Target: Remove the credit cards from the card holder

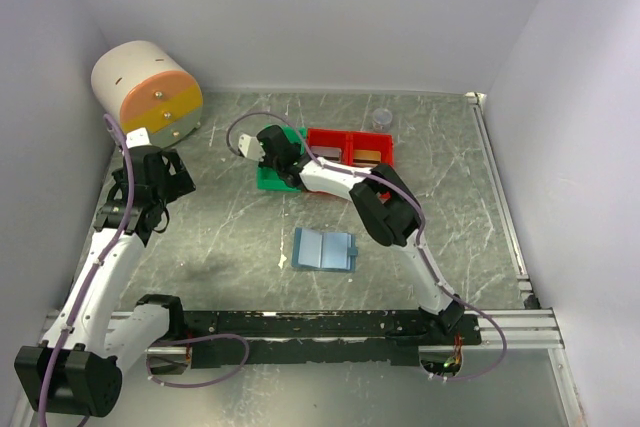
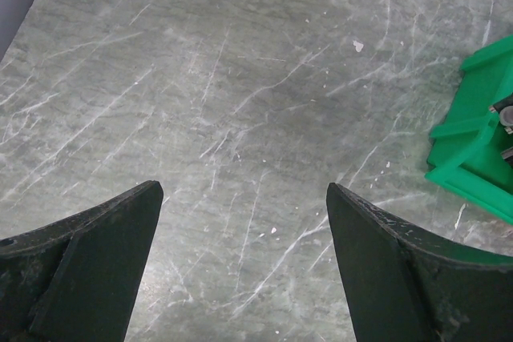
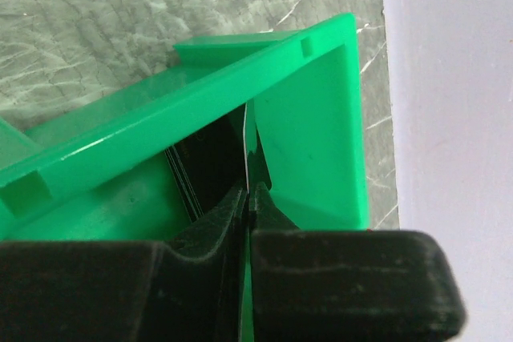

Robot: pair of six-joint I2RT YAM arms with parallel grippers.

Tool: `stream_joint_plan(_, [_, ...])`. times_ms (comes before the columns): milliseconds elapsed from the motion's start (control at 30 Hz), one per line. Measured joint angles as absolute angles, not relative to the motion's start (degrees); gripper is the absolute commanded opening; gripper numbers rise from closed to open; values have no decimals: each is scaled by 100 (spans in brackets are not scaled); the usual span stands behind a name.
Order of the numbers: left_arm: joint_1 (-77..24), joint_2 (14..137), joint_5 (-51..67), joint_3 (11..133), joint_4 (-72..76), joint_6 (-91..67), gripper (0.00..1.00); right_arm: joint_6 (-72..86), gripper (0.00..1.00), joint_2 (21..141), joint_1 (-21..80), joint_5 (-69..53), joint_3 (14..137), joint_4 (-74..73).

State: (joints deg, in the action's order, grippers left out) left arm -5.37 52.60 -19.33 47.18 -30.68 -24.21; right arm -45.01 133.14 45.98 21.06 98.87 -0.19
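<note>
Left pincer (image 2: 243,198): fingers spread wide, holding nothing, poised over the bare grey marbled table (image 2: 240,78). Beyond this pincer, toward the far left corner, lies a cream drum (image 1: 147,92) with an orange and yellow face. To the pincer's right, apart from it, stands the green bin (image 3: 313,110).

Right pincer (image 3: 246,198): reached down inside the green bin, fingers pressed together on the lower edge of a thin silvery card (image 3: 244,134). The card is seen edge-on and rises upright from the fingertips, close beside the bin's right wall. Just left of the fingertips a dark card (image 3: 196,170) stands on edge in the same bin, apart from the fingers.

Card holder (image 1: 324,249): blue-grey, spread open flat on the table. It lies on the arm-base side of the right pincer and a little to its right, well apart from both pincers. Whether any card is left in its pockets cannot be told.

Red bin (image 1: 330,134): touching the green bin on the right pincer's right. Its right compartment holds a gold-copper card (image 1: 368,157).
</note>
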Motion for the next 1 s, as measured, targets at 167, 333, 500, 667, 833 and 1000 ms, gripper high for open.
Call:
stream_joint_plan(167, [-530, 5260, -1907, 4718, -3065, -2421, 95, -4486, 6, 13397, 4595, 2152, 9961, -21])
stream_joint_plan(333, [-523, 5260, -1879, 4718, -3068, -2421, 95, -4440, 17, 13397, 4593, 2187, 9963, -43])
stream_joint_plan(500, [-517, 5260, -1837, 4718, -3065, -2418, 95, -4353, 26, 13397, 4591, 2150, 9963, -123])
stream_joint_plan(667, [-508, 5262, -1787, 4718, -3065, -2418, 95, -4204, 34, 13397, 4587, 2047, 10025, -307])
stream_joint_plan(833, [-504, 5266, -1772, 4718, -3065, -2418, 94, -4069, 39, 13397, 4576, 1975, 10099, -401])
stream_joint_plan(1000, [-502, 5273, -1754, 4718, -3065, -2416, 94, -3946, 40, 13397, 4543, 1944, 10106, -456])
